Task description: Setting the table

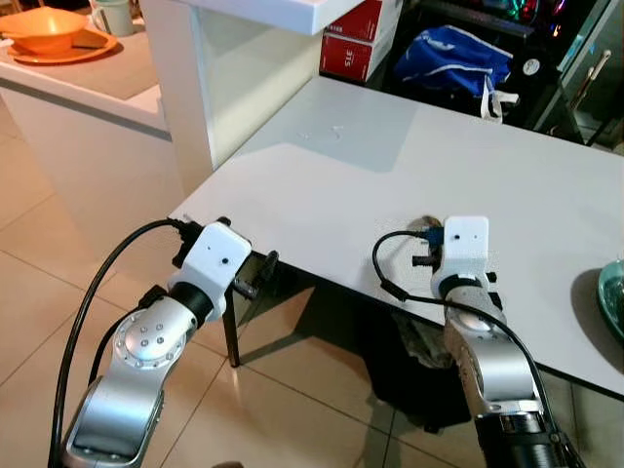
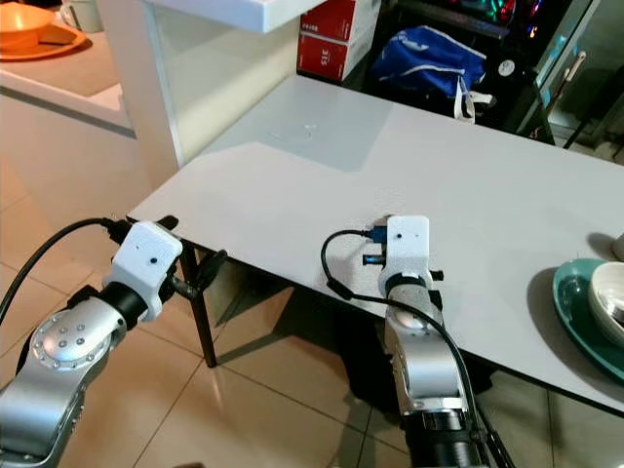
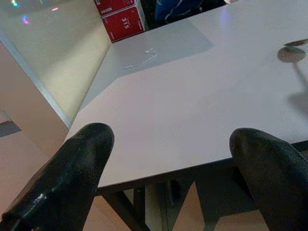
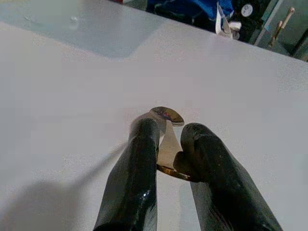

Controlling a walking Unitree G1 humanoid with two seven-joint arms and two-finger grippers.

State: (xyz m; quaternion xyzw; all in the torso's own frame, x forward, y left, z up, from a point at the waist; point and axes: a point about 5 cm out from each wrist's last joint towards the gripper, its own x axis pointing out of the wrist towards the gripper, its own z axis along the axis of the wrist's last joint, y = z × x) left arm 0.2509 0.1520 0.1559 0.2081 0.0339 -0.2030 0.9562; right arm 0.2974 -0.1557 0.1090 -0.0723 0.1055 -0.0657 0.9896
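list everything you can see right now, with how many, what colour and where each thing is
Table: one, white, in front of the robot.
Spoon: one, metallic, held over the table.
Plate: one, teal, table's right edge.
Bowl: one, white, on the plate.
Boxes: two, red, stacked beyond the table.
Bag: one, blue, beyond the table.
Orange bowl: one, on an orange dish, counter far left.
Mug: one, pale, beside it.
Left gripper: black, open, at the table's near corner.
Right gripper: black, holding the spoon.

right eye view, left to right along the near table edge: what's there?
Left gripper at the table's corner → right gripper, shut on a spoon over the tabletop → teal plate with a white bowl on it.
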